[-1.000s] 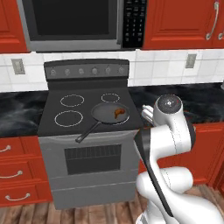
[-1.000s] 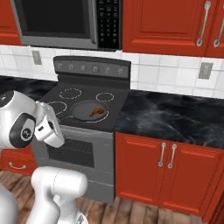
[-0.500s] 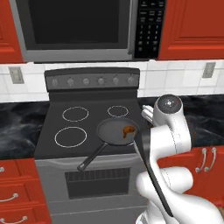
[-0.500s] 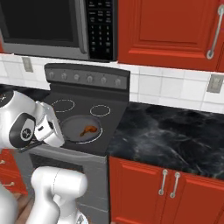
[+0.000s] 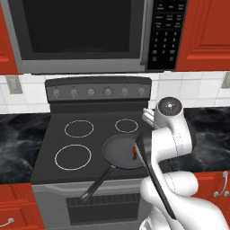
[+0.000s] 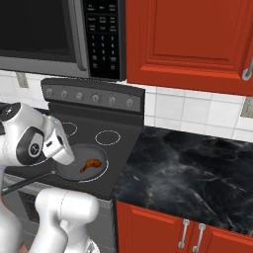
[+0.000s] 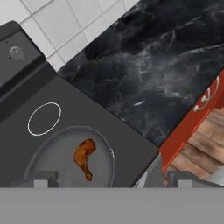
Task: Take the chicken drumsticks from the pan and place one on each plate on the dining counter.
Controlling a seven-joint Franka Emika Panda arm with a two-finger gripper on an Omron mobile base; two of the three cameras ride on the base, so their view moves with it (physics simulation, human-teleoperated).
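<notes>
With the pincer wide open and empty, the drumstick lies in the pan at lower left of the hand view, left of the pincer's midline, long axis running up-frame.

base views: behind arm, left/right, facing stove | hand view: close, looking down | shared: pan

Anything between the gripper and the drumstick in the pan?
No. In the hand view, just bare pan floor lies between the open gripper and drumstick.
</notes>
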